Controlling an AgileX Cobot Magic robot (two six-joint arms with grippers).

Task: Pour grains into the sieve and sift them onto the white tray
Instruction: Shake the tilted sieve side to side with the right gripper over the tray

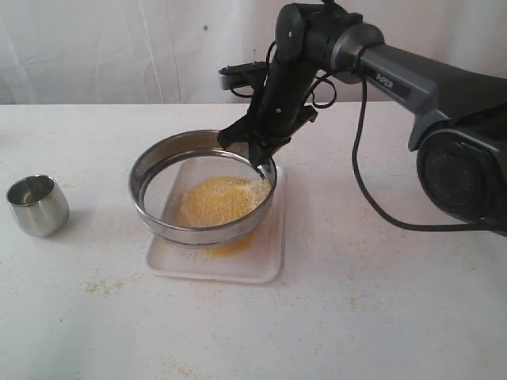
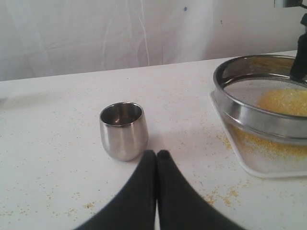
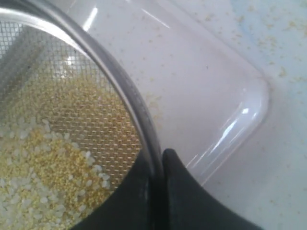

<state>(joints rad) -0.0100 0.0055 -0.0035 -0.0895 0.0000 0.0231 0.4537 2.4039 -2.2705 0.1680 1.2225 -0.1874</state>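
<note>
Table: a white flat tabletop (image 1: 380,317) dusted with yellow specks, backed by a white cloth; it carries everything else.
Right arm: a dark grey jointed arm (image 1: 428,79) reaches in from the right of the exterior view and bends down to the far right side of the sieve.
Tray: the flat square white tray (image 1: 238,269) with rounded corners and a low rim lies near the middle of the table, under the sieve.
Sieve: the wide round shallow steel-rimmed sieve (image 1: 142,170) with fine mesh sits over the tray's far part, slightly tilted; whether it touches the tray cannot be told.
Grains: a heap of fine yellow grains (image 1: 222,199) with paler coarse bits lies on the mesh towards the right; a thin yellow layer shows on the tray beneath.
Cup: a small rounded steel cup (image 1: 37,206) stands upright, well apart to the left of the tray.
Right gripper: the black right gripper (image 3: 156,163) is clamped on the sieve's rim, one finger inside and one outside.
Left gripper: the black left gripper (image 2: 156,153) has its fingers pressed together with nothing between them, near the cup.
Stray grains: scattered yellow specks (image 1: 103,286) lie on the table left of the tray.
</note>
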